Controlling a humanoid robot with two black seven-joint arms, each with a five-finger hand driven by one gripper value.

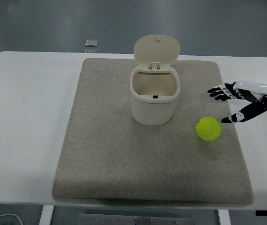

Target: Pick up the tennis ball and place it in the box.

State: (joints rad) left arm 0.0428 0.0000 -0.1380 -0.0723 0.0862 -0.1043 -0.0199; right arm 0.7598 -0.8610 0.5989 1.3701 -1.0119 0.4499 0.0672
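- right hand (pixel 239 101) fingers spread, holding nothing, just right of and above tennis ball (pixel 207 129)
- ball sits on grey mat (pixel 100 154), right of box (pixel 153 96)
- box lid (pixel 156 49) up, box open

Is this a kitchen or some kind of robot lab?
Probably a robot lab or test room, not a kitchen. A plain white table stands on a bare grey floor, with just a grey mat, a tennis ball and a box laid out for the robot hand.

yellow-green tennis ball (pixel 207 129), cream box (pixel 153 97), grey mat (pixel 100 154), white table (pixel 25 117)
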